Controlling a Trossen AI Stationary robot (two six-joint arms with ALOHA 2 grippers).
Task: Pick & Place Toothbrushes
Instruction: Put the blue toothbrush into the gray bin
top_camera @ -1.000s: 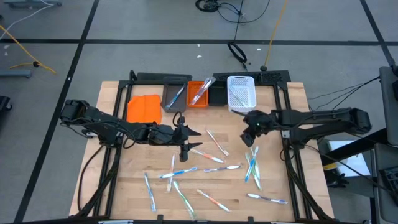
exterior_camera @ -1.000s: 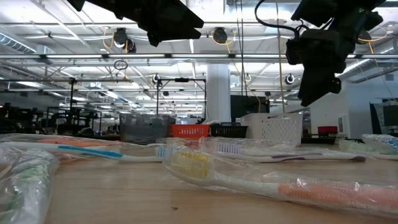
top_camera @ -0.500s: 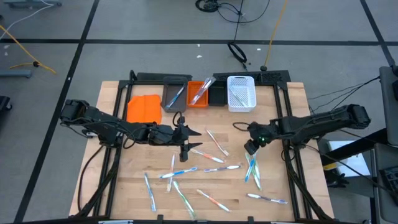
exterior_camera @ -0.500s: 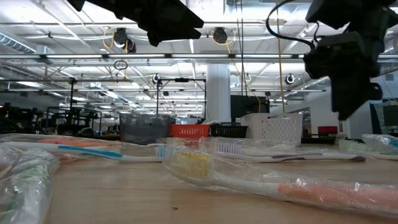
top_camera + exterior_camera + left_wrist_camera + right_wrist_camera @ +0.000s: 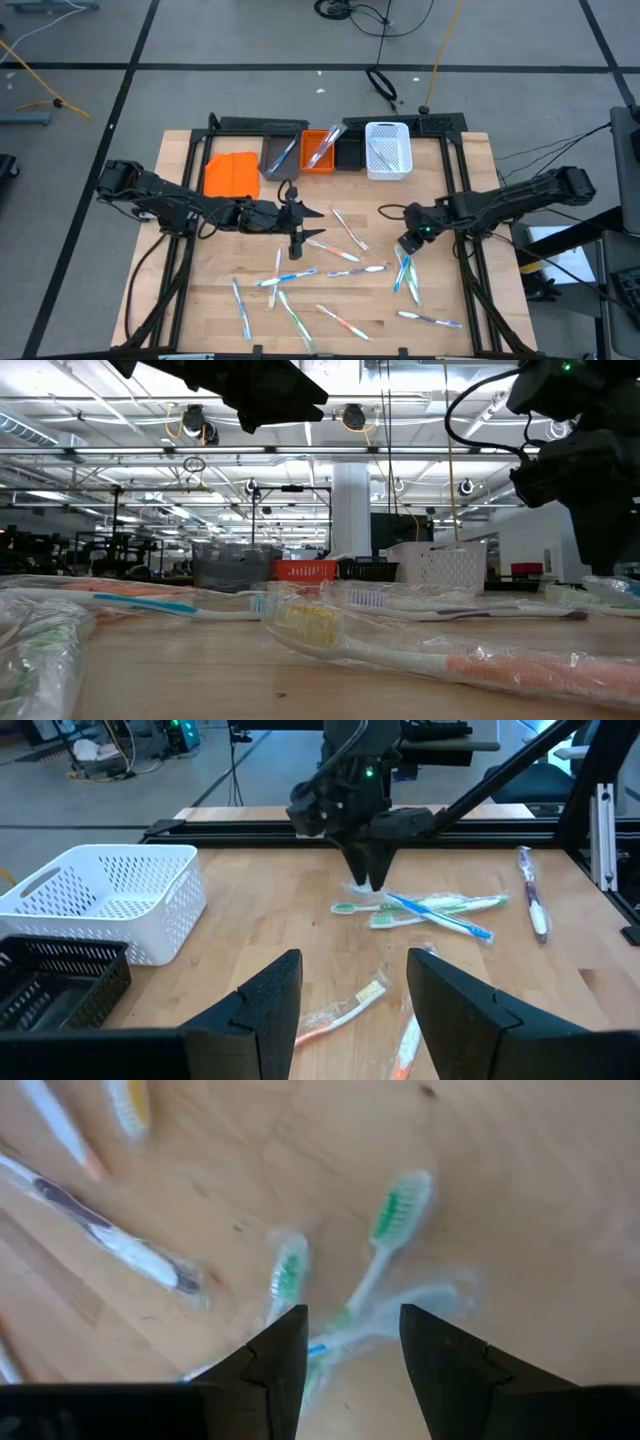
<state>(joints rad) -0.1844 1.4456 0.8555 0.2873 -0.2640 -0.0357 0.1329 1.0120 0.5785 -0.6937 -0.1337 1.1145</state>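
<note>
The right gripper [image 5: 408, 243], fingers apart, is hovering over crossed toothbrushes [image 5: 404, 272]; it should straddle one handle only, squarely.

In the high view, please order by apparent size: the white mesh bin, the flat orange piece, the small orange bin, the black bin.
1. Flat orange piece and white mesh bin: look alike, not ranked.
2. Small orange bin.
3. Black bin, slightly smaller.

The table's [image 5: 470, 180] far-right bare wood is being left passable; the near half is being cluttered by scattered toothbrushes [image 5: 340, 270].
</note>
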